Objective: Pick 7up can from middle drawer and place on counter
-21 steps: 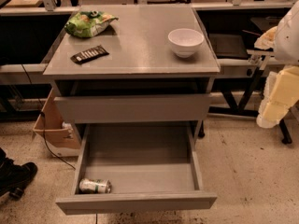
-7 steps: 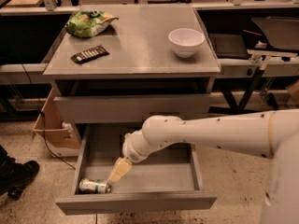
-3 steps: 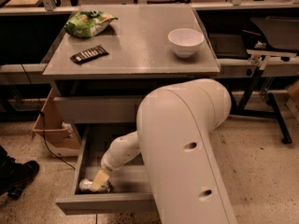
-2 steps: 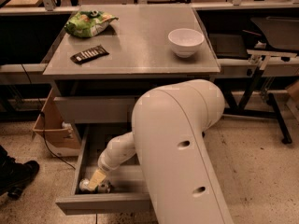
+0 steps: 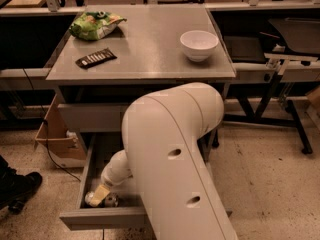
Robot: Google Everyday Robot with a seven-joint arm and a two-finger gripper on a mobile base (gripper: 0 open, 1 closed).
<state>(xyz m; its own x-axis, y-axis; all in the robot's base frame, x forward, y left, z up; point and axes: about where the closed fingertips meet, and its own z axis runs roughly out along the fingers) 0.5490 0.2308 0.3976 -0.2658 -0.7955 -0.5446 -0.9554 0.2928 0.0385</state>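
The middle drawer is pulled open below the cabinet. The 7up can lies on its side in the drawer's front left corner, with both its ends showing. My gripper is down in that corner, right on the can's middle and covering it. My big white arm reaches in from the front and hides most of the drawer's inside. The grey counter is the cabinet's top, above the drawers.
On the counter stand a white bowl at the right, a green snack bag at the back left and a dark bar. The upper drawer is shut. A cardboard box and a black shoe are at the left.
My arm came from the right, reached into the open drawer and lowered the gripper onto the can in the front left corner. It has barely moved over the last second.
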